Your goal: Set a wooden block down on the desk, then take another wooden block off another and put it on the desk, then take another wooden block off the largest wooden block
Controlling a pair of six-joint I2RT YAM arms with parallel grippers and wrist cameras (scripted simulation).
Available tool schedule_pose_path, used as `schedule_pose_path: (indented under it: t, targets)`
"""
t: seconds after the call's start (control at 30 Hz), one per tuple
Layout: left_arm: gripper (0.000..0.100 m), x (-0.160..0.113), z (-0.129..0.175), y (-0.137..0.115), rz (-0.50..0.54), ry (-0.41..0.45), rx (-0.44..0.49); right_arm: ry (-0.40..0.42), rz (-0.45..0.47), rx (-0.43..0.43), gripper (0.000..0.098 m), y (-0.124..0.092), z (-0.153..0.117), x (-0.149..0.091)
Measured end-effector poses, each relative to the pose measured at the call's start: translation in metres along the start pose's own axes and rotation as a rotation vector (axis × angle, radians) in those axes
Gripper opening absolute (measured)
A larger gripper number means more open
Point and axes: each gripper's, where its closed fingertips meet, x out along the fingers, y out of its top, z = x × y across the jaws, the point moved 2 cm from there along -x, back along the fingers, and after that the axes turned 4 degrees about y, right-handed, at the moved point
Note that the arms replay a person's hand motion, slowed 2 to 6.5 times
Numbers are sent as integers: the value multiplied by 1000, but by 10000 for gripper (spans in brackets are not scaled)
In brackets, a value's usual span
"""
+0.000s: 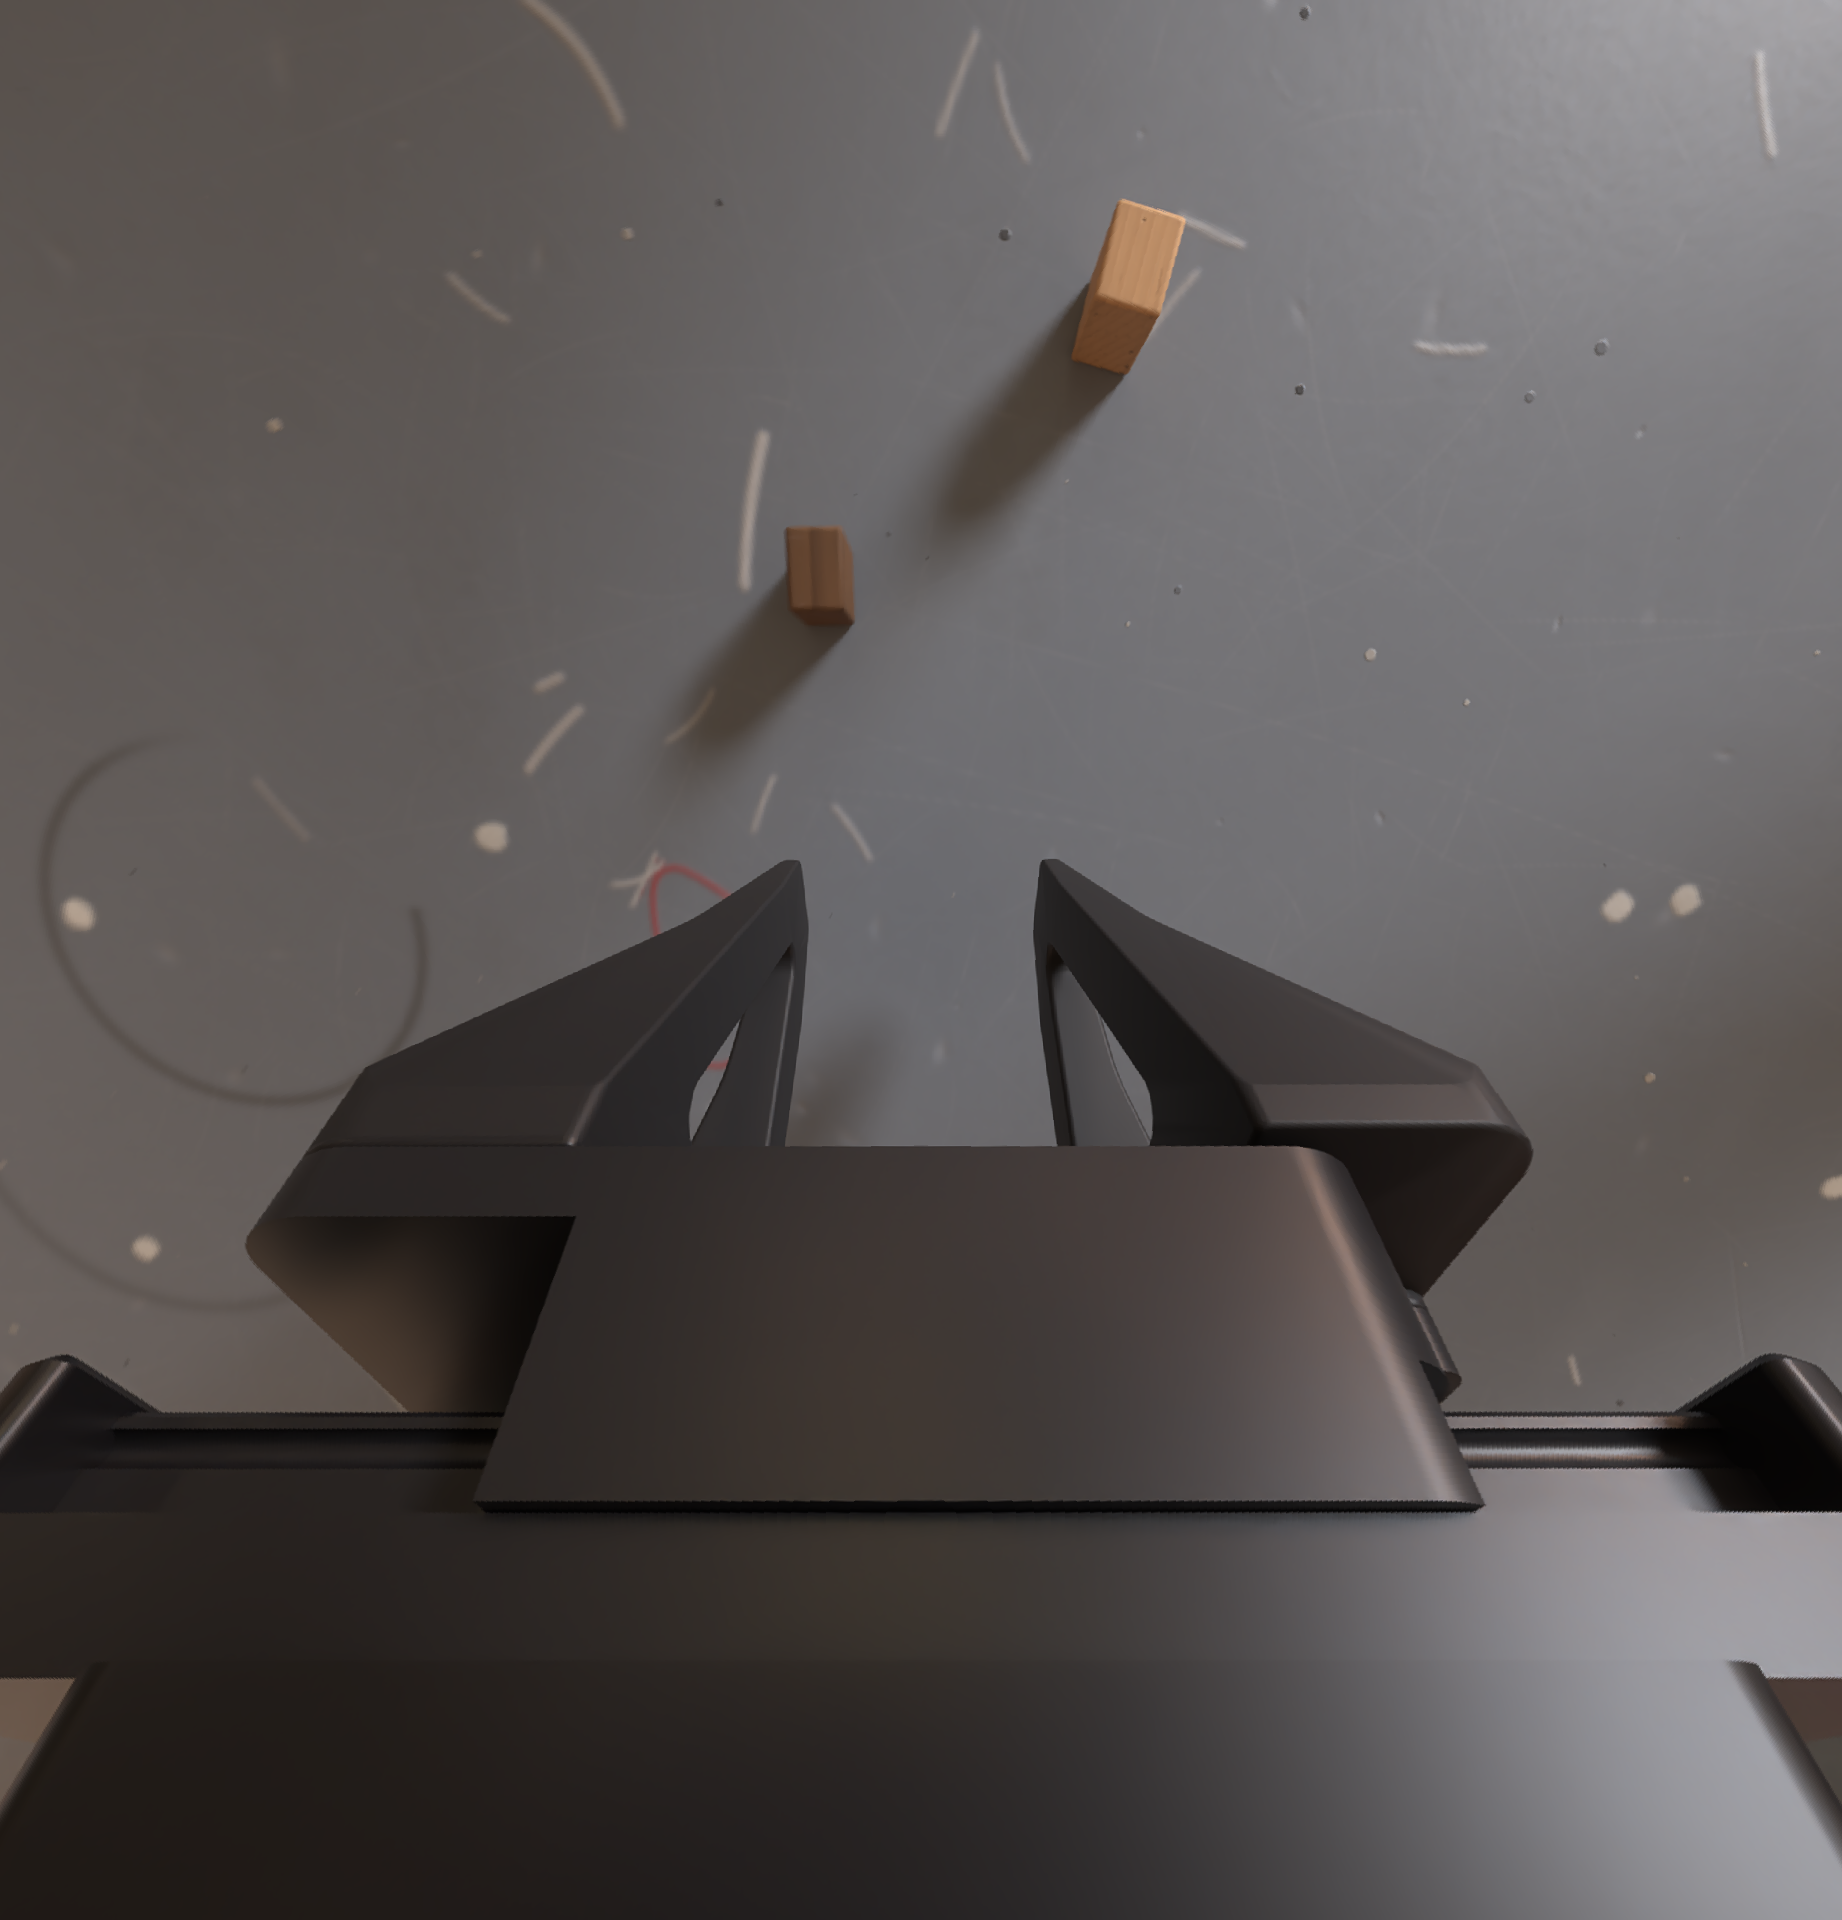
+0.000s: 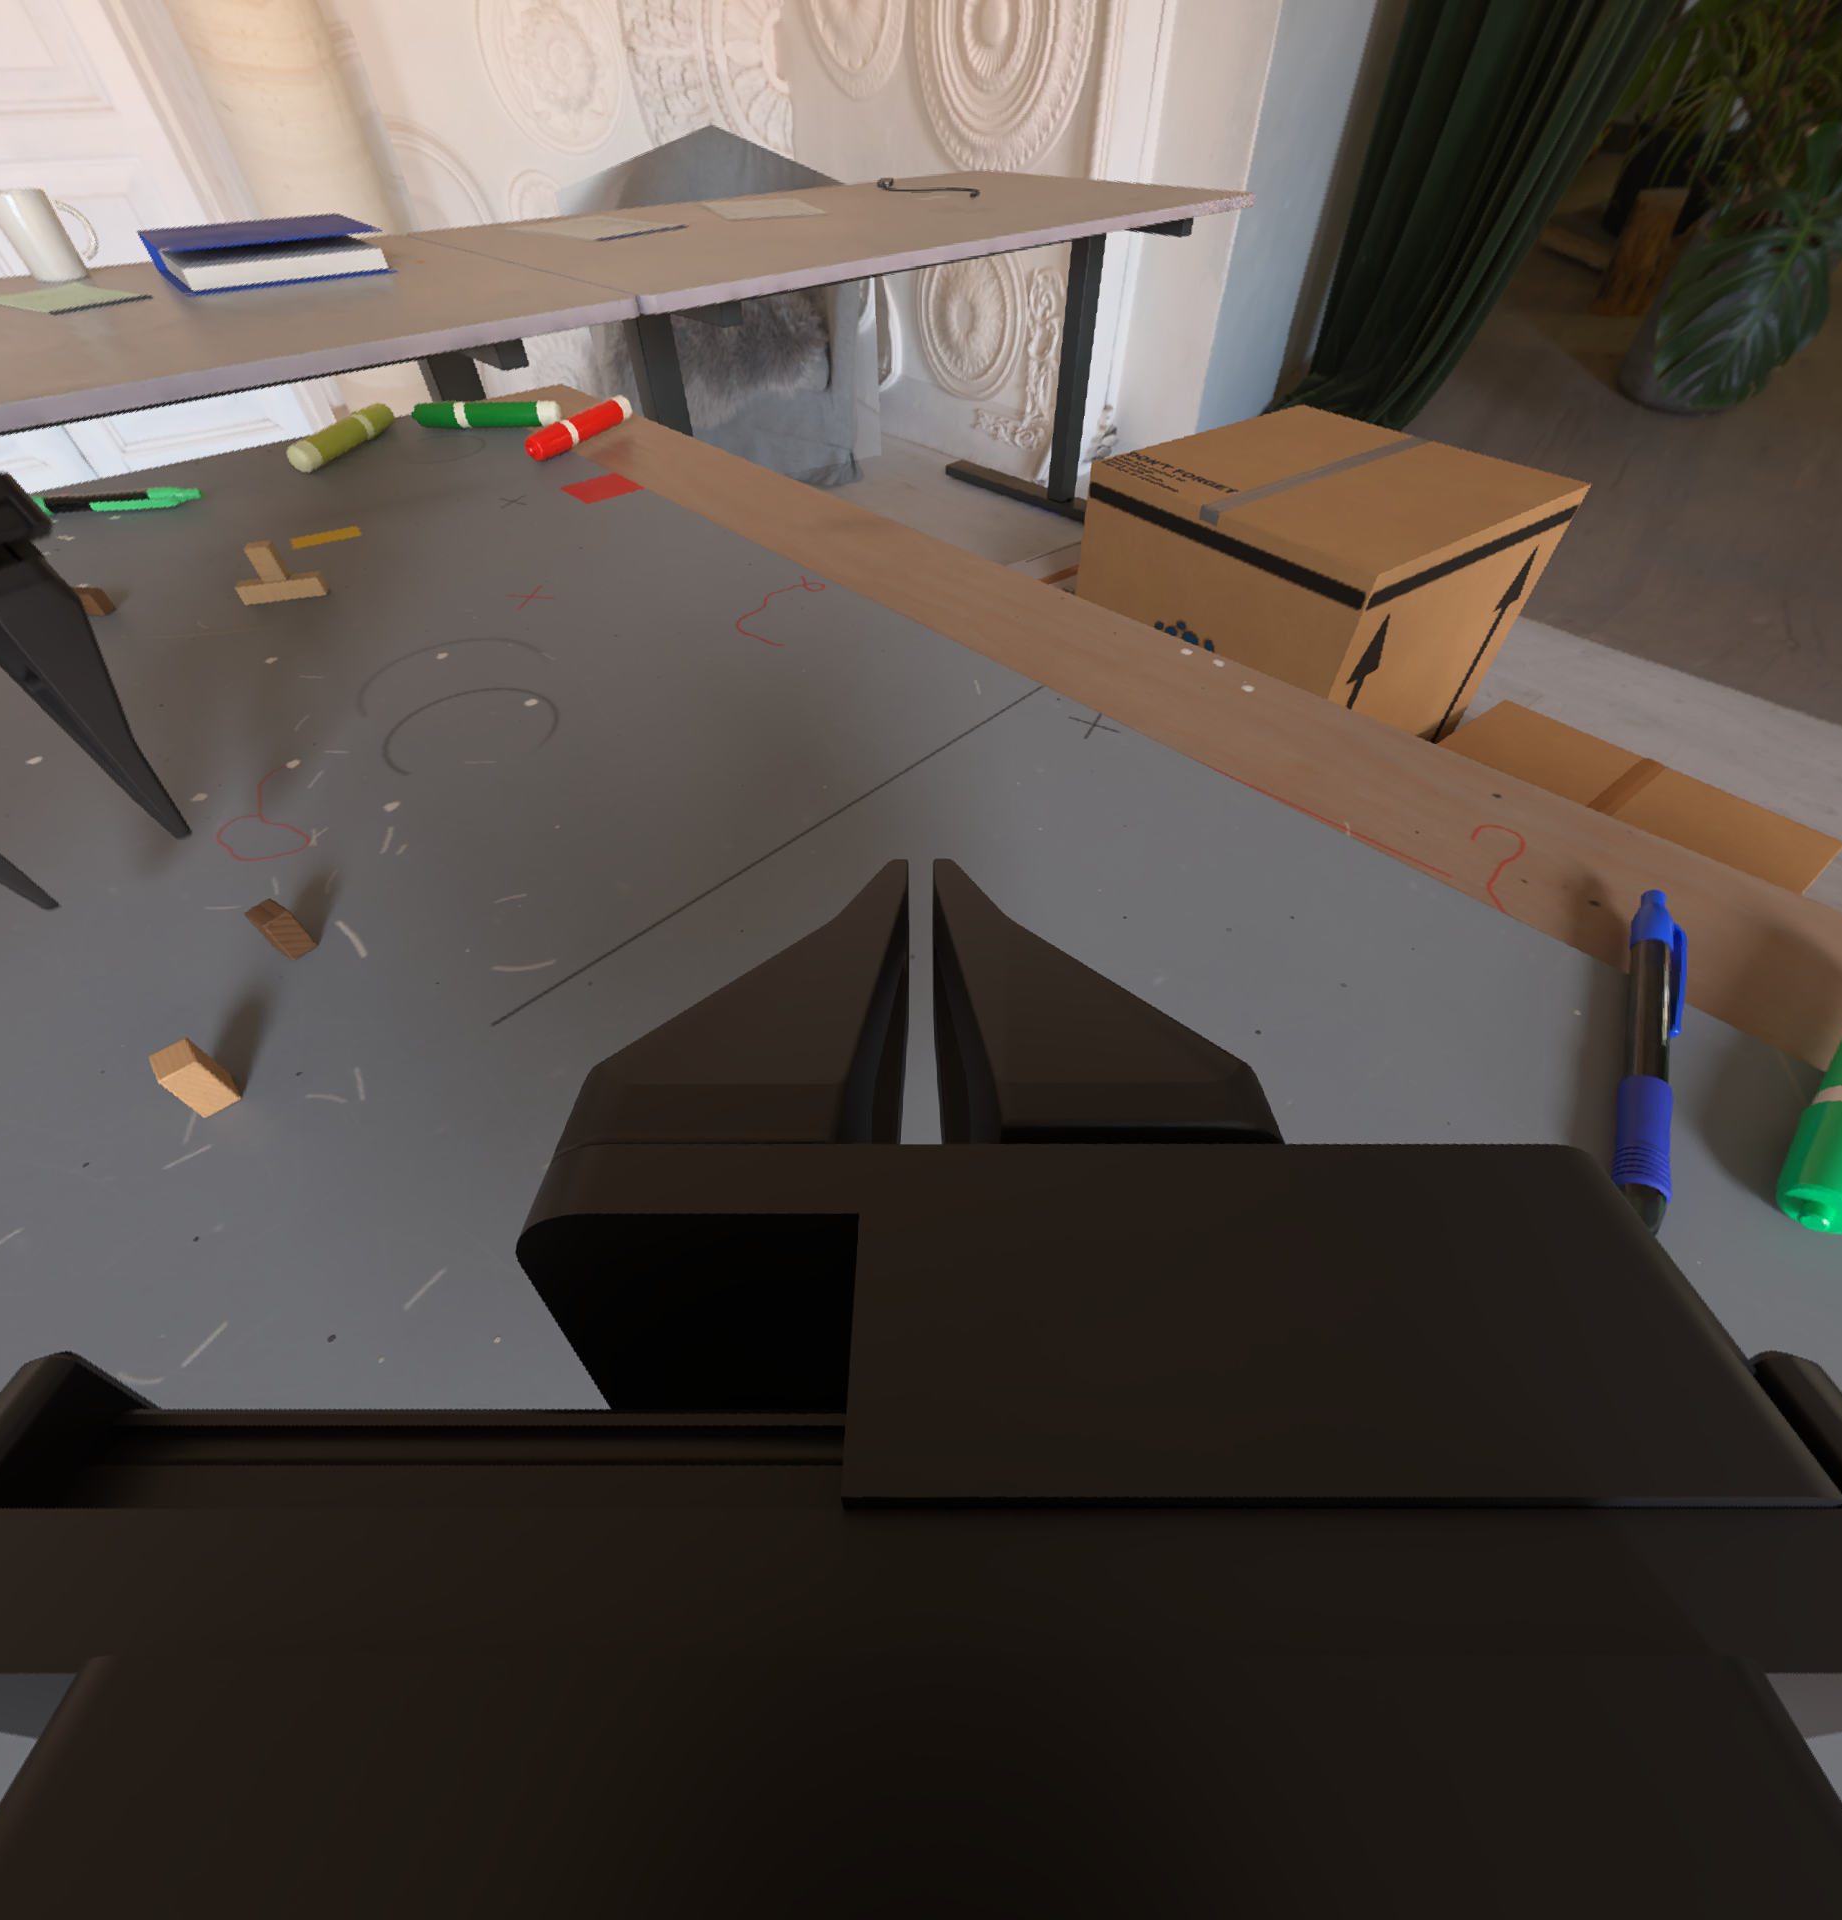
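Observation:
My left gripper is open and empty, held above the grey desk. Ahead of it on the desk lie a small dark wooden block and, farther off, a larger light wooden block, apart from each other. My right gripper is shut and empty, low over the desk. The right wrist view shows the same dark block and light block at the left. It also shows the left gripper above them and, far back, a flat wooden block with a smaller block standing on it.
Another small wooden block lies behind the left gripper. Markers lie along the desk's far edge. A blue pen and a green marker lie at the right by a wooden strip. A cardboard box stands beyond it.

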Motion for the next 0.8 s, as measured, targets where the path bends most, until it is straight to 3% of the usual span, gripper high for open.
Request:
schedule_pose_path:
  t: [0.23, 0.5, 0.63, 0.8]
  targets:
    - [305, -49, -21, -7, 86, 111, -79, -2, 6, -5, 38, 2, 1, 0]
    - [118, -129, -74, -35, 159, 385, -241, -1, 6, -2, 38, 2, 0, 0]
    - [68, -154, -99, -63, 117, 489, -318, 0, 6, -1, 38, 2, 0, 0]
    - [81, -158, -122, -104, -11, 495, -408, 0, 6, -1, 38, 2, 0, 0]
